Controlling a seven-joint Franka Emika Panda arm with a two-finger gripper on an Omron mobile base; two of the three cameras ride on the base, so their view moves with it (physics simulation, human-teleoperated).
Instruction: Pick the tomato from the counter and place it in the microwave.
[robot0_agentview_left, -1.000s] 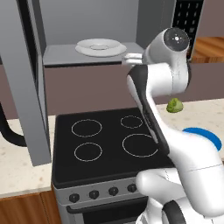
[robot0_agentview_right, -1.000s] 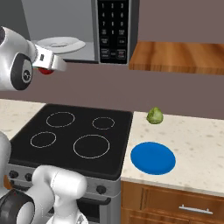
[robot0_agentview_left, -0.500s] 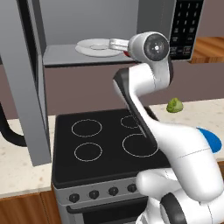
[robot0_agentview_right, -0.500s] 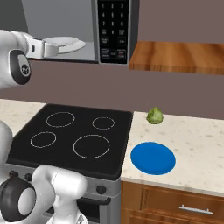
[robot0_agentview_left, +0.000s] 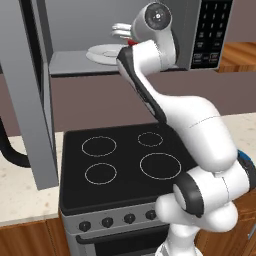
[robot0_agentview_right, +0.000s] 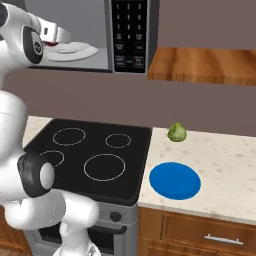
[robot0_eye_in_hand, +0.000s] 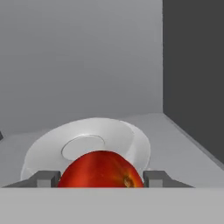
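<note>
- Kitchen sim: black stovetop (robot0_agentview_right: 90, 157) set into the beige speckled counter (robot0_agentview_right: 220, 172), brown cabinets under it, wooden shelf (robot0_agentview_right: 205, 65) on the wall.
- On the counter: blue disc (robot0_agentview_right: 175, 180) and a small green lumpy object (robot0_agentview_right: 176, 132), apart from each other.
- Microwave (robot0_agentview_left: 200, 35) above the stove, door (robot0_agentview_left: 27, 95) swung open to the left, white plate (robot0_eye_in_hand: 87, 146) inside.
- Tomato (robot0_eye_in_hand: 100, 170): glossy red, pale speck near the stem end, sits between the fingers (robot0_eye_in_hand: 43, 178) just above the plate's near edge.
- Gripper (robot0_eye_in_hand: 100, 179) pinches the tomato from both sides.
- Arm reaches up, hand inside the microwave cavity, roughly level.
</note>
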